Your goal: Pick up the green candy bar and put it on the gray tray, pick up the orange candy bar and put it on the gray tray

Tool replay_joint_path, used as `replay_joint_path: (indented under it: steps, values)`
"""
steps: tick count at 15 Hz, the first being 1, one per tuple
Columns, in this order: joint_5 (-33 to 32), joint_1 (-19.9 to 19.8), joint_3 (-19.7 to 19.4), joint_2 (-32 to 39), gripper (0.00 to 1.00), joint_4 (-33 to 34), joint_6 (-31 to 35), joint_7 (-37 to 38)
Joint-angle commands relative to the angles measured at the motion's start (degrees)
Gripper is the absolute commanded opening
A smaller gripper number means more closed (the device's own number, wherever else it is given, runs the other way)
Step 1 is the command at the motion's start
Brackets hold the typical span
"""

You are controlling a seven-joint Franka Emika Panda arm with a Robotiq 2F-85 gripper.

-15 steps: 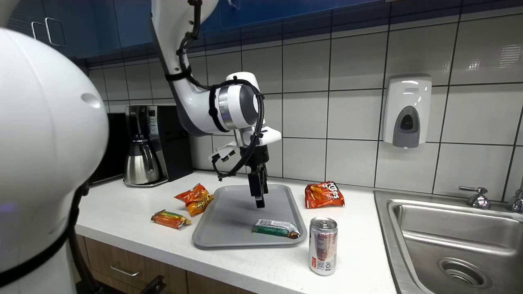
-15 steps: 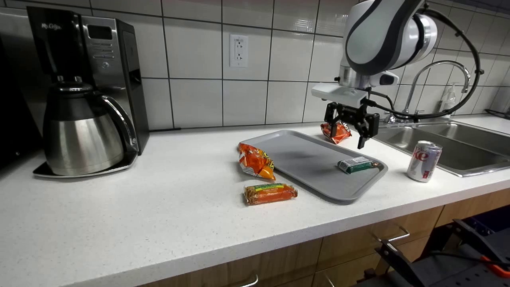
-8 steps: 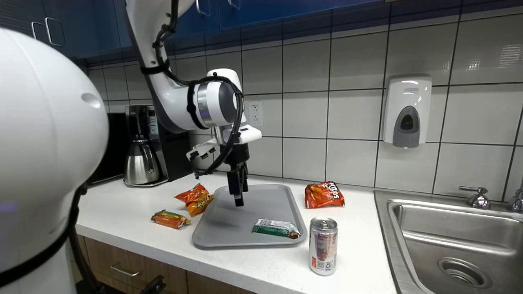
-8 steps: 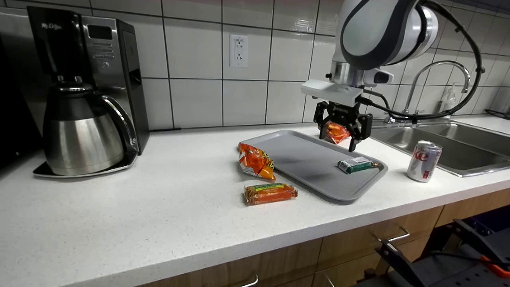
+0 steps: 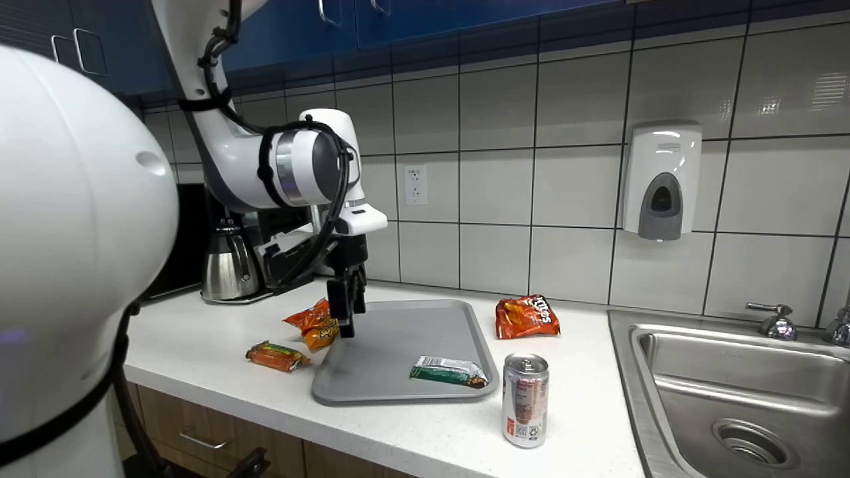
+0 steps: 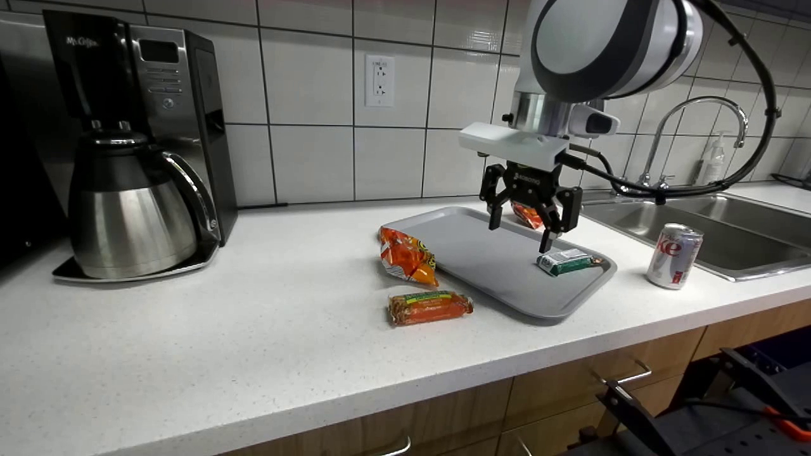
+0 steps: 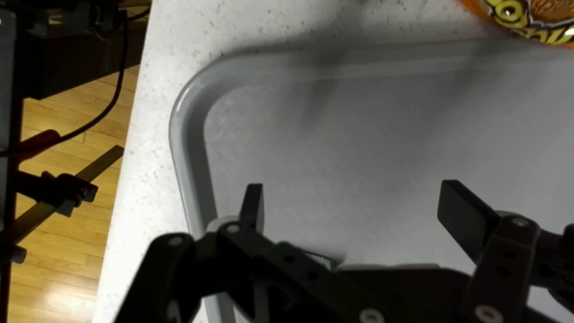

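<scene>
The green candy bar (image 5: 448,373) (image 6: 566,261) lies on the gray tray (image 5: 392,338) (image 6: 485,253) near its front right corner in an exterior view. In the wrist view only a small edge of it (image 7: 322,259) shows behind the gripper. The orange candy bar (image 5: 277,357) (image 6: 431,308) lies on the counter beside the tray, out of the wrist view. My gripper (image 5: 352,322) (image 6: 520,233) is open and empty, pointing down above the tray. In the wrist view, its jaws (image 7: 351,197) stand wide apart with bare tray (image 7: 341,148) between them.
An orange Reese's bag (image 5: 319,325) (image 6: 407,256) lies by the tray's edge, just behind the orange bar. A red chip bag (image 5: 526,317) and an upright can (image 5: 525,398) stand beyond the tray, near the sink (image 5: 639,385). A coffee maker (image 6: 171,82) stands against the wall.
My open gripper has moved across above the tray, away from the sink and toward the side with the Reese's bag and orange bar. The objects have not moved.
</scene>
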Motion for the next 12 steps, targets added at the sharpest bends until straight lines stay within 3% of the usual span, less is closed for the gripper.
replay_joint_path:
  steps: [1,12]
  values:
    - [3.67,0.65,3.14,-2.50,1.00,-2.77,1.57,1.03]
    - [7.55,4.26,8.72,-0.95,1.00,-2.99,3.58,5.50]
